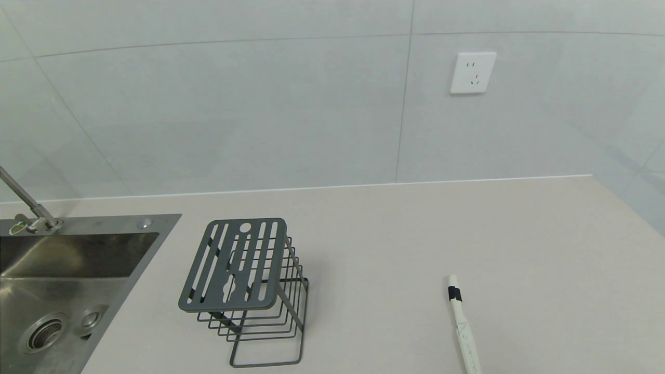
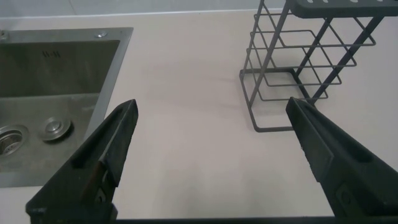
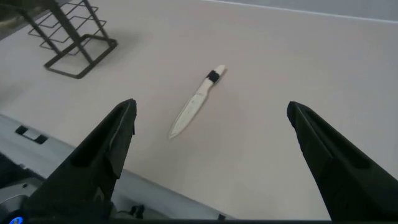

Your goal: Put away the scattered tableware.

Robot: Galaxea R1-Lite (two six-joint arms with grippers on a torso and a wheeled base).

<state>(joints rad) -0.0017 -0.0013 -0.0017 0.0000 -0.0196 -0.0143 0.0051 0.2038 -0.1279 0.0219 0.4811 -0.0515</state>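
A white knife (image 1: 462, 327) with a black band near its handle end lies flat on the beige counter at the front right; in the right wrist view the knife (image 3: 196, 104) sits on bare counter ahead of my open right gripper (image 3: 211, 112), well clear of both fingers. A dark grey wire rack (image 1: 244, 291) with a slotted top plate stands on the counter left of centre. My left gripper (image 2: 212, 111) hovers open over bare counter between the sink and the rack (image 2: 308, 62), holding nothing.
A steel sink (image 1: 62, 291) with a drain and a tap (image 1: 28, 208) is set into the counter at the far left. A tiled wall with a white socket (image 1: 473, 72) backs the counter. The counter's front edge (image 3: 124, 180) runs close below the right gripper.
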